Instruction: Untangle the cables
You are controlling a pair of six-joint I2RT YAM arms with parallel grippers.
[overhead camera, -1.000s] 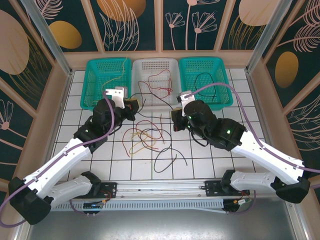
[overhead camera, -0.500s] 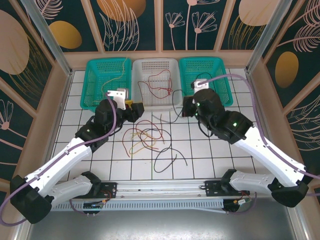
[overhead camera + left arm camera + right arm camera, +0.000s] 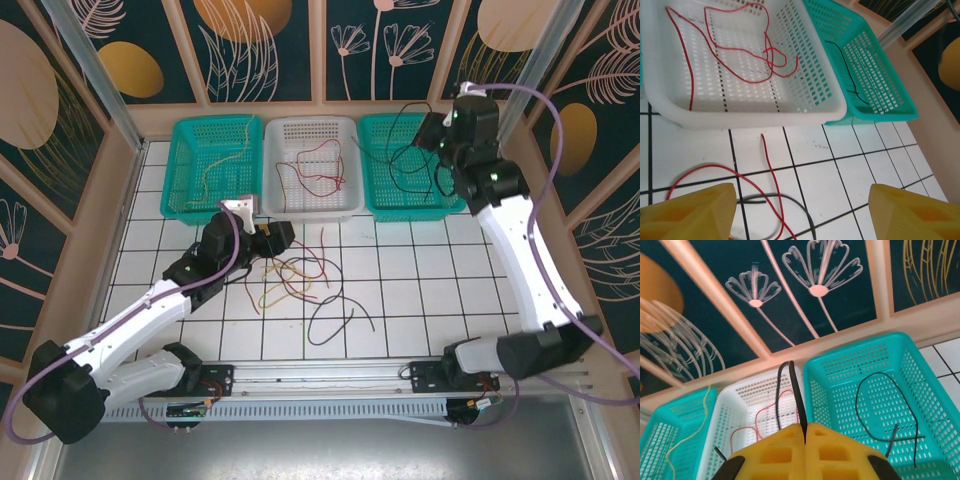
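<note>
One black cable (image 3: 794, 387) is hanging pinched in the closed right pincer (image 3: 804, 426) above the far-right basket (image 3: 860, 346). The left pincer (image 3: 802, 194) is gaping wide, holding nothing.

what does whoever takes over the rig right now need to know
Left gripper: open, empty, low over the table before the white basket.
Right gripper: shut on a black cable, raised over the right teal basket.
Done: yellow cable in the left teal basket, red cables in the white basket, another black cable in the right one.
To do: the tangle on the table.
</note>
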